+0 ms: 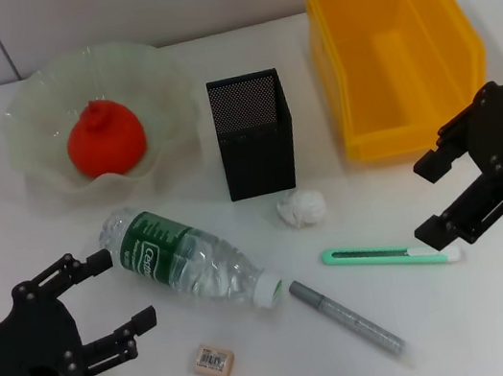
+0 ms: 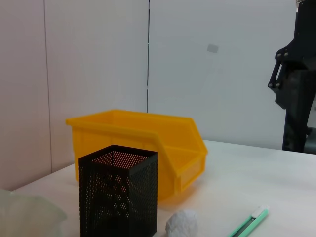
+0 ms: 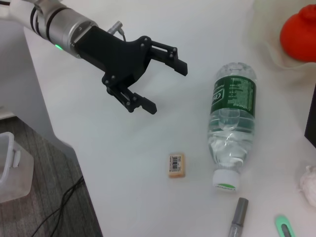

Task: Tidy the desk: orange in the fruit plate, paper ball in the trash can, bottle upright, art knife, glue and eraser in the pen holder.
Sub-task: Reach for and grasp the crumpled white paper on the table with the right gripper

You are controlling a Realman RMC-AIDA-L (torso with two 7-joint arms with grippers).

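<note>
- Now, at about eight o'clock of our head view, we see the left gripper hovering over the white table, its fingers spread wide with nothing between them; the right wrist view shows the same spread.
- Up at ten o'clock sits the translucent fruit plate, and the orange already lies inside it.
- Just beside the left gripper, toward the centre, the bottle lies on its side, its white cap pointing to roughly four o'clock and its base toward ten o'clock.
- At six o'clock from the bottle, the eraser rests flat on the table, apart from everything else.
- At the centre stands the black mesh pen holder, upright; we cannot see anything in it.
- Just at five o'clock from the holder lies the paper ball, near but not touching it.
- Below the ball, the grey glue stick lies slanted, its upper end near the bottle cap.
- Beside it, the green art knife lies almost level.
- At one o'clock stands the yellow trash can.
- At three o'clock, the right gripper hangs with fingers parted and unladen, the lower fingertip just at the knife's far end; whether it touches, we cannot tell.
</note>
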